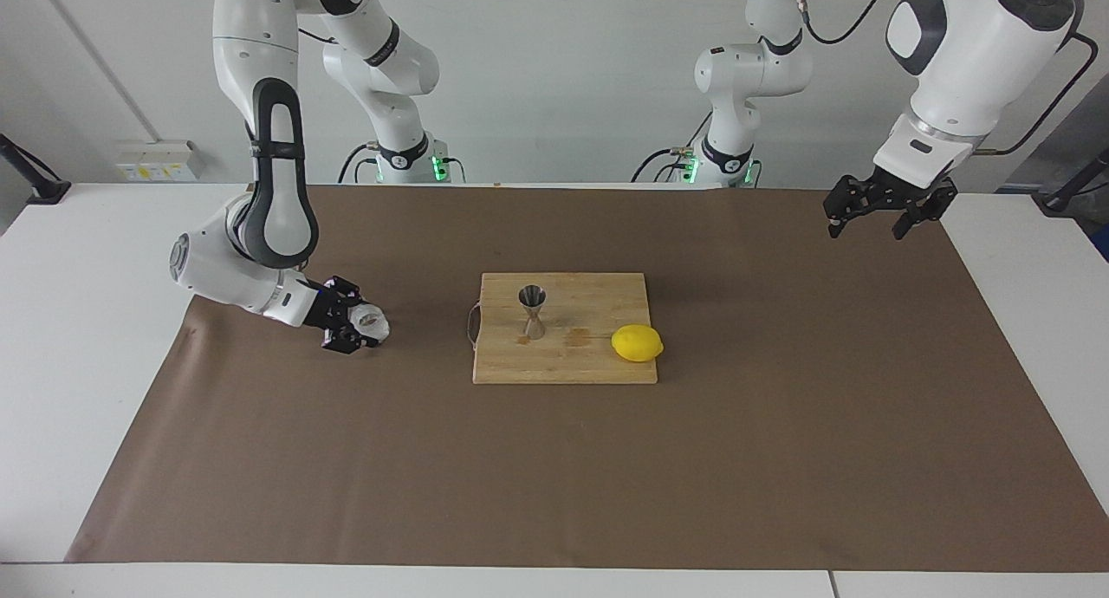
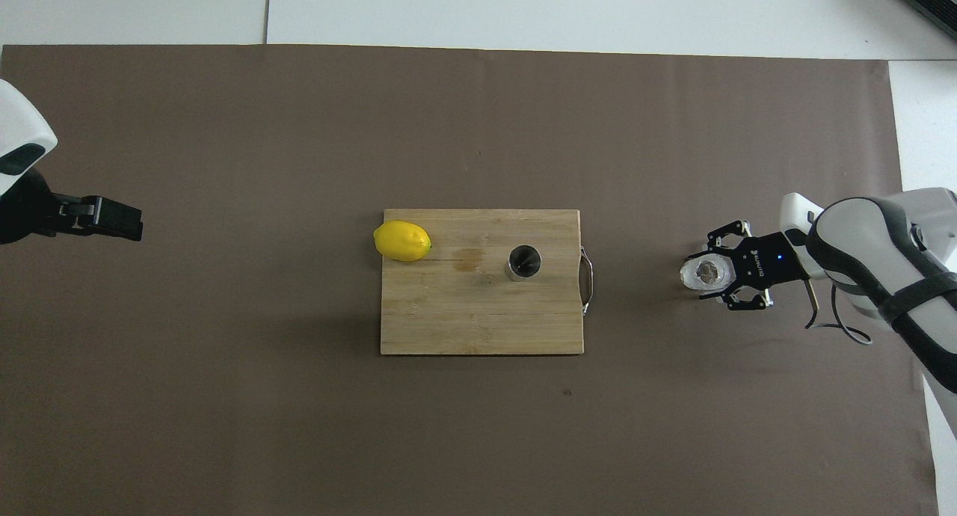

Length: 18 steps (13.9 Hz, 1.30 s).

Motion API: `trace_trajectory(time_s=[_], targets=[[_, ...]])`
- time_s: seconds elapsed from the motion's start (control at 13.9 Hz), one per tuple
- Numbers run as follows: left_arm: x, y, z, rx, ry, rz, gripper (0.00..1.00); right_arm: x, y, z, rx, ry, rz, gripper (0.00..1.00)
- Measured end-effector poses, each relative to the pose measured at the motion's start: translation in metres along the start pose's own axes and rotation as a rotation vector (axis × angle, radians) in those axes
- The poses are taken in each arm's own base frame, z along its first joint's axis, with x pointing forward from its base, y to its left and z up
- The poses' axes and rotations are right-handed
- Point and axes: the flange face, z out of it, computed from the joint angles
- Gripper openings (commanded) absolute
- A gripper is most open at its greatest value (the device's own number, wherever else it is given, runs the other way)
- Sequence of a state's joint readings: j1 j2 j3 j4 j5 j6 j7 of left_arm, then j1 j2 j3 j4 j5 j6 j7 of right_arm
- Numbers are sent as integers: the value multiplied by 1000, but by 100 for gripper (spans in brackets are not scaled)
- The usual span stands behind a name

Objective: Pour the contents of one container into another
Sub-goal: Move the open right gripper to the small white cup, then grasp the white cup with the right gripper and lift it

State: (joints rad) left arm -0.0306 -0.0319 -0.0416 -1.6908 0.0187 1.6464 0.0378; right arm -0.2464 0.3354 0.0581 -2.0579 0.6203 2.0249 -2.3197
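Note:
The small whitish glass cup (image 1: pixel 372 322) is low at the brown mat, toward the right arm's end of the table; it also shows in the overhead view (image 2: pixel 707 272). My right gripper (image 1: pixel 357 328) reaches in sideways, its fingers at the cup's two sides, closing on it. The steel hourglass jigger (image 1: pixel 532 312) stands upright on the wooden cutting board (image 1: pixel 598 366), and from overhead I look into its open top (image 2: pixel 524 262). My left gripper (image 1: pixel 869 228) is open and empty, raised over the mat's side at the left arm's end, and waits.
A yellow lemon (image 1: pixel 637 343) lies on the board's edge toward the left arm's end, beside the jigger. The board (image 2: pixel 463 321) has a metal handle (image 2: pixel 589 280) on the side facing the cup. The brown mat (image 1: pixel 554 477) covers most of the table.

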Motion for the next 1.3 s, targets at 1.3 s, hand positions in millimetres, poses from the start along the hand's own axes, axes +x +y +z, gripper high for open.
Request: trace_trajectory(time_s=[1.3], targets=[[1,0,-9,-40,-12,-27,100,209,44,-13,-61,-149,214,10]])
